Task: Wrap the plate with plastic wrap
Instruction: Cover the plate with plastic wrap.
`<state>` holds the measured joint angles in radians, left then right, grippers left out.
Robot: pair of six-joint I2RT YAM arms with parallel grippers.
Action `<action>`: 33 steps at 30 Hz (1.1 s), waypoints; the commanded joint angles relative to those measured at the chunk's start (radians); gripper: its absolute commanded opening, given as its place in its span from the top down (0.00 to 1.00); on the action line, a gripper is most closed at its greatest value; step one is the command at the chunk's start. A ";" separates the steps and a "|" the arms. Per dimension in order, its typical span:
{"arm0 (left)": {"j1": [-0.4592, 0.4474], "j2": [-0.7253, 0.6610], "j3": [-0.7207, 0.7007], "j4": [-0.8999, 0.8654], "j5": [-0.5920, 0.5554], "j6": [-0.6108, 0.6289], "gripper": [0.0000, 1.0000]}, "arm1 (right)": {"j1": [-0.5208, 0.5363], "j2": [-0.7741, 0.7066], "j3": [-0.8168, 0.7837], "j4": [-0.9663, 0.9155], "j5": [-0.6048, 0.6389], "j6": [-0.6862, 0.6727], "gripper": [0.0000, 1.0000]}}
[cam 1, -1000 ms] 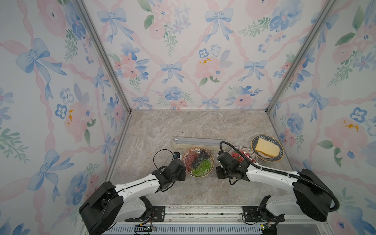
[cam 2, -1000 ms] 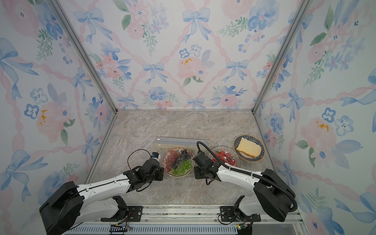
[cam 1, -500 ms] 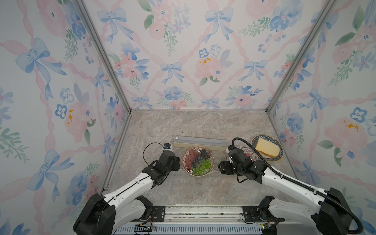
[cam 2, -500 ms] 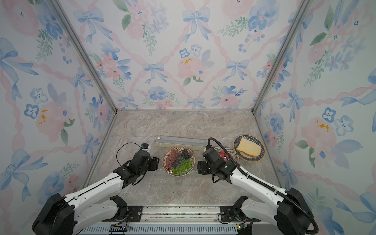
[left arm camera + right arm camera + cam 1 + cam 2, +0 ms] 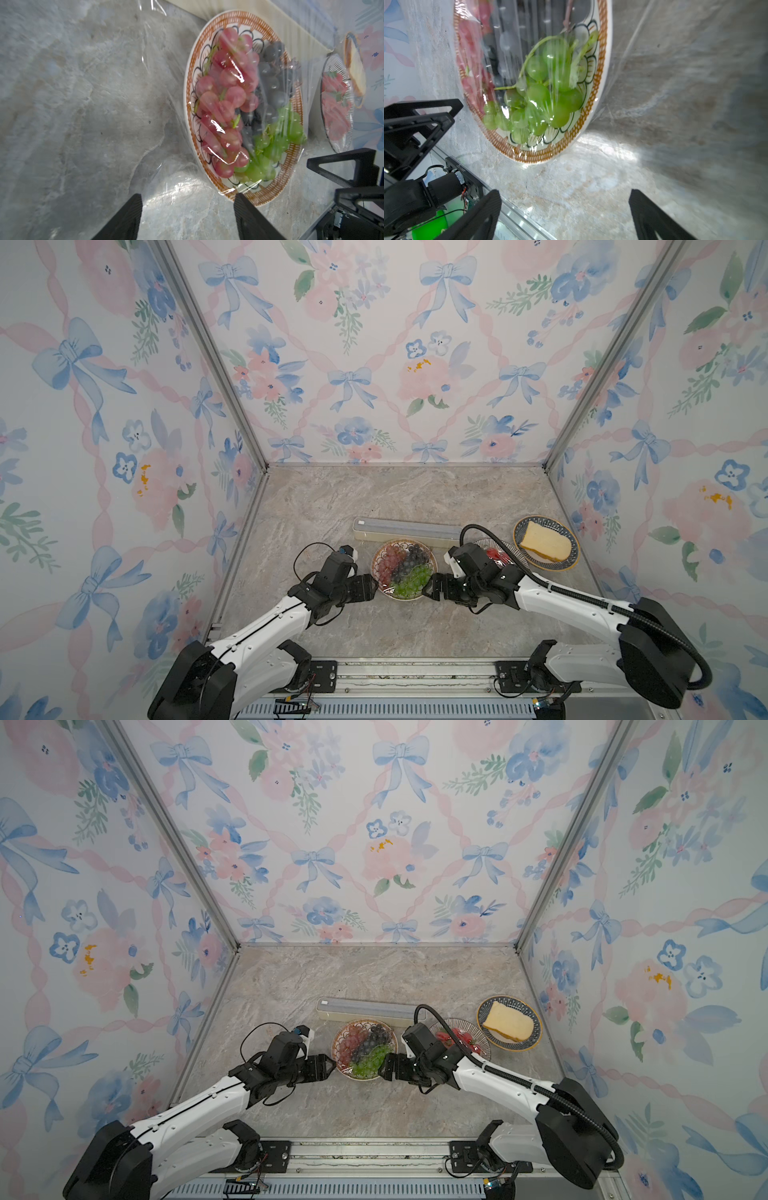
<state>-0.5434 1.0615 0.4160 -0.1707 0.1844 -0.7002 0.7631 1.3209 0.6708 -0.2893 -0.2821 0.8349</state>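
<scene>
Cake slice on blue-rimmed plate, strawberries in glass dish — marble tabletop

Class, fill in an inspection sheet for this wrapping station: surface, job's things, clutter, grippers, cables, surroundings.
Surface: marble-look tabletop; no spills seen.
Job's things: plastic wrap lies over the grape plate and spreads onto the tabletop; wrap box behind that plate.
Clutter: blue-rimmed plate holding a pale yellow slice; glass dish of strawberries, partly behind the right arm.
Grippers: left gripper and right gripper both open, empty, on either side of the grape plate.
Cables: black loop at the left wrist; black hose arching over the glass dish.
Surroundings: floral walls; metal rail in front.
</scene>
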 commanded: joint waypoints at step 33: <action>0.044 0.254 0.035 0.349 0.101 0.005 0.14 | -0.084 0.189 0.064 0.148 -0.048 -0.007 0.03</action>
<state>-0.5144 1.3281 0.4633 0.1860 0.3122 -0.7387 0.6876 1.5234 0.7437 -0.0780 -0.3439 0.8612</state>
